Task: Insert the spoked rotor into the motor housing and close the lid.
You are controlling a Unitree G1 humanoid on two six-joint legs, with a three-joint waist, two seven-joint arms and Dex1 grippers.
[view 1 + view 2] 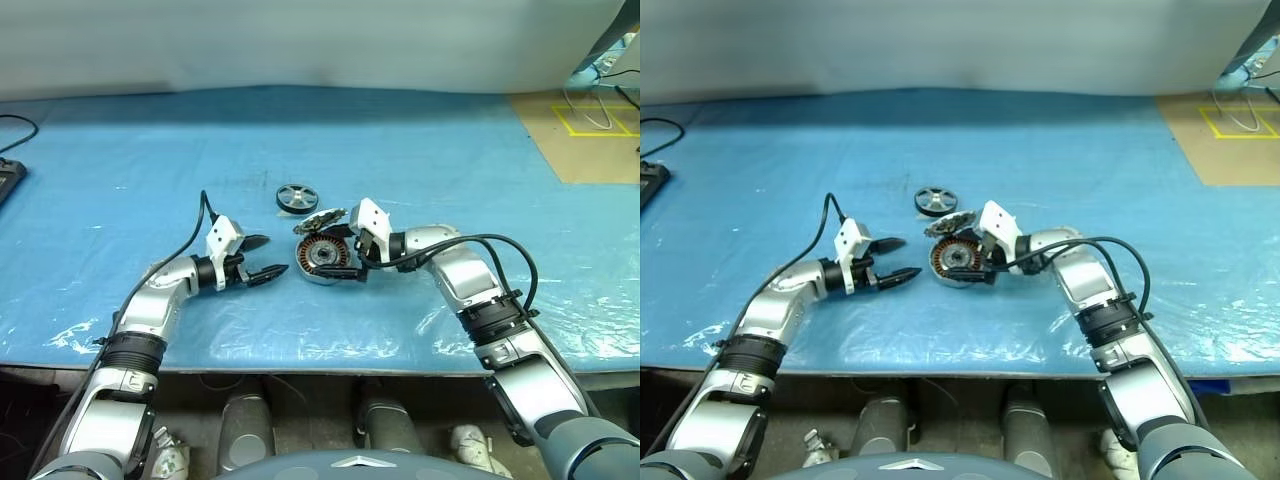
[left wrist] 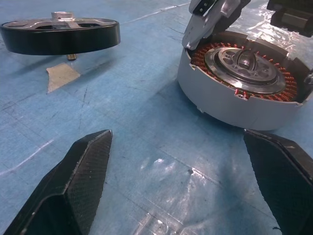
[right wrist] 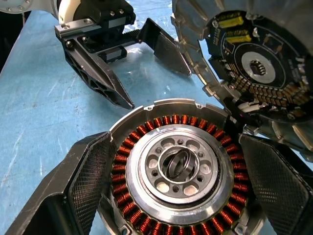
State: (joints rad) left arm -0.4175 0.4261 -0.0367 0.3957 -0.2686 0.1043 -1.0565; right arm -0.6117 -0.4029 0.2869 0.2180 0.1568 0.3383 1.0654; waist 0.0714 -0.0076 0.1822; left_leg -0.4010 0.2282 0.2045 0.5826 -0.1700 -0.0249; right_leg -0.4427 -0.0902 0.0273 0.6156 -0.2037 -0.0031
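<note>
- Head views: On a blue tarp-covered table [image 1: 120,170], the motor housing [image 1: 322,259] sits open, copper coils showing, with the lid [image 1: 320,222] tipped up at its far rim. The spoked rotor [image 1: 297,197] lies flat just beyond, apart from both. The right gripper [image 1: 352,252] straddles the housing's right side, fingers spread wide and not visibly pinching it; the left gripper [image 1: 262,257] hovers near the housing's left, fingers apart and empty.
- Left wrist view: The rotor [image 2: 59,35] rests on a short stub shaft, its black rim raised off the tarp. It looks stiff, fairly light and smooth-edged, so a grip across the rim from opposite sides seems the safest hold; the spokes look less forgiving.
- Right wrist view: The housing [image 3: 171,169] lies between the right gripper's open fingers [image 3: 85,171], a metal ring tilted in the hub bore. The lid [image 3: 249,68] shows a circuit-patterned inner face that looks fragile; its plain outer face appears the better place to push. The metal housing probably feels heavy and slick.
</note>
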